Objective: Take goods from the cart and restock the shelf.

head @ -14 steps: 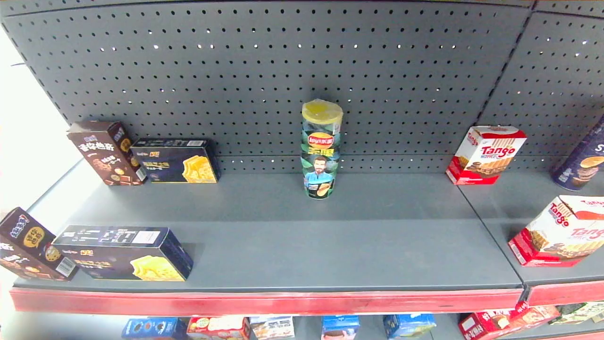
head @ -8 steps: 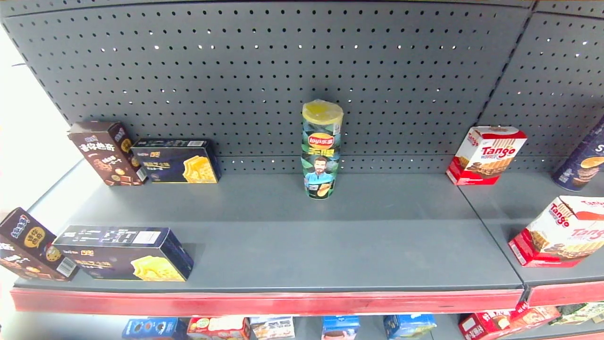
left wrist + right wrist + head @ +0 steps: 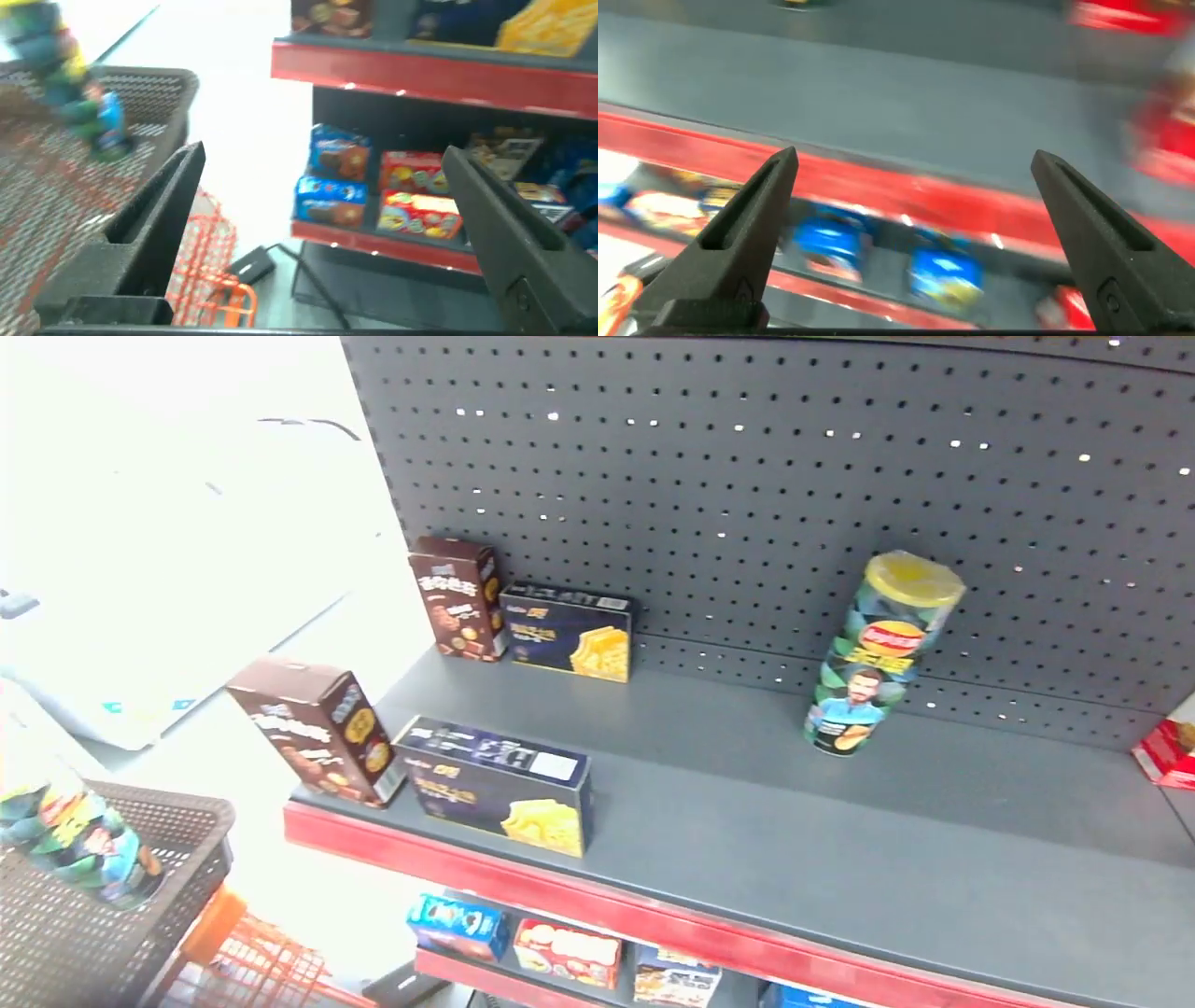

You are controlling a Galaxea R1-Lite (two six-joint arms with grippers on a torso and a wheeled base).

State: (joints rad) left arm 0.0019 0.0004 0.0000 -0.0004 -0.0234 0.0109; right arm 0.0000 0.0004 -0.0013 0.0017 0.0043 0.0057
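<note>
Your left gripper (image 3: 322,157) and right gripper (image 3: 915,159) are hanging released, empty. A chip can (image 3: 70,845) is resting in the cart basket (image 3: 168,798); a second chip can (image 3: 878,653) is standing by the shelf (image 3: 747,821)'s back edge.

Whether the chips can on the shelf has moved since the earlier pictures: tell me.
No. The whole view shifted because the camera turned; the chips can stands at the pegboard, right of the rear blue-and-yellow box, as before.
</note>
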